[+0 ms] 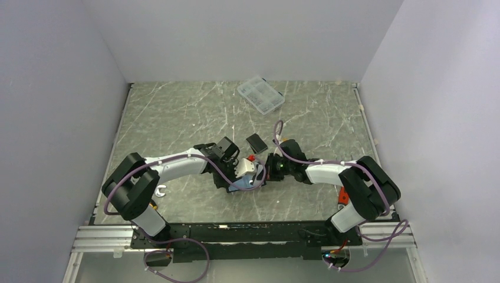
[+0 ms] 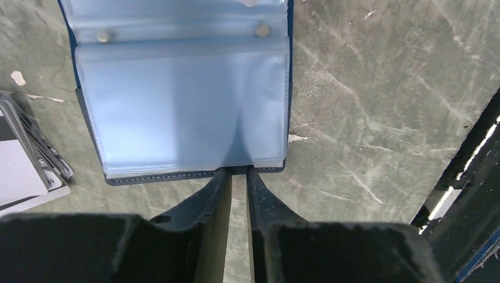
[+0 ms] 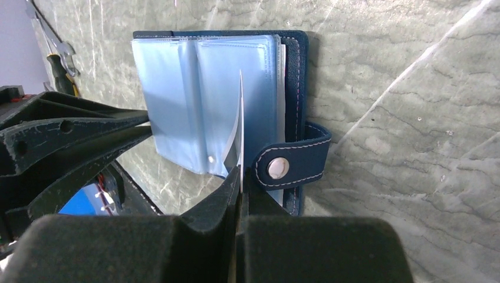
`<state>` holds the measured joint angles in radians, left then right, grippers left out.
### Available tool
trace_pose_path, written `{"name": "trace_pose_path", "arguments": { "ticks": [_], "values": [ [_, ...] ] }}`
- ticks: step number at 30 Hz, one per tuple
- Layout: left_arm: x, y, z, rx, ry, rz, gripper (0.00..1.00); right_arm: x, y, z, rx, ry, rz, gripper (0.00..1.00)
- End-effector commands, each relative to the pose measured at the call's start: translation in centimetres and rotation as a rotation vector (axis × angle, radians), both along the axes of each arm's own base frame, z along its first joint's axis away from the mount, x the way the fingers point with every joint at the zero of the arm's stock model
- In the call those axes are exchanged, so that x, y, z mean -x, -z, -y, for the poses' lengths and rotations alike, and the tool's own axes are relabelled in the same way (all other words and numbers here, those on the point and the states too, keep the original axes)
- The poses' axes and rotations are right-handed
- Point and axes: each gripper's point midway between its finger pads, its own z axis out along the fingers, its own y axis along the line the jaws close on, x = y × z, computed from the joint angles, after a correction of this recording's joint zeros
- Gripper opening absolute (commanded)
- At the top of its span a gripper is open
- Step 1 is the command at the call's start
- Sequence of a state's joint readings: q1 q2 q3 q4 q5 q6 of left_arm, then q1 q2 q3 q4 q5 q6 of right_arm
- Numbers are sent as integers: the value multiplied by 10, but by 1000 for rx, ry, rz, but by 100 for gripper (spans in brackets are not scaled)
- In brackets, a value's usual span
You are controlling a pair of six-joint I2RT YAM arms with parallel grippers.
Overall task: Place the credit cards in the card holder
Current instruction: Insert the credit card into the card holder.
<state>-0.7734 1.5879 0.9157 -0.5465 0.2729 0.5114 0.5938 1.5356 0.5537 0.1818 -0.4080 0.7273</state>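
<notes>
right gripper (image 3: 240, 177): closed tight on a thin credit card (image 3: 240, 118) seen edge-on, bottom centre of the right wrist view.
credit card: stands upright against the light-blue sleeves of the open card holder (image 3: 177, 106).
left gripper (image 2: 239, 177): jaws narrow, tips at the holder's lower edge; whether they pinch it I cannot tell.
card holder: lies open on the table (image 2: 383, 88), between both grippers at the centre of the top view; snap tab (image 3: 292, 162) sticks out right.
grey stack (image 2: 23, 165): cards at the left edge of the left wrist view, just beside the holder.
black card (image 1: 256, 142): just above the grippers.
clear box (image 1: 260, 95): upper centre, well apart.
</notes>
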Motion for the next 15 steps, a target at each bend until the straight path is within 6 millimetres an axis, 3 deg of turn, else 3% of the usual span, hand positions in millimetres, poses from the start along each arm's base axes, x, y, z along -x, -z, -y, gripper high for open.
{"name": "trace_pose_path", "arguments": {
  "ticks": [1,10,15],
  "values": [
    [-12,-11,-2,23,-37,56,21,18,24,19,95,12,-49,0],
    [-23,-13,26,68,-29,1,20,23,23,20,81,18,-55,0],
    [-20,-18,23,72,-15,-2,13,26,23,21,77,19,-57,0]
  ]
}}
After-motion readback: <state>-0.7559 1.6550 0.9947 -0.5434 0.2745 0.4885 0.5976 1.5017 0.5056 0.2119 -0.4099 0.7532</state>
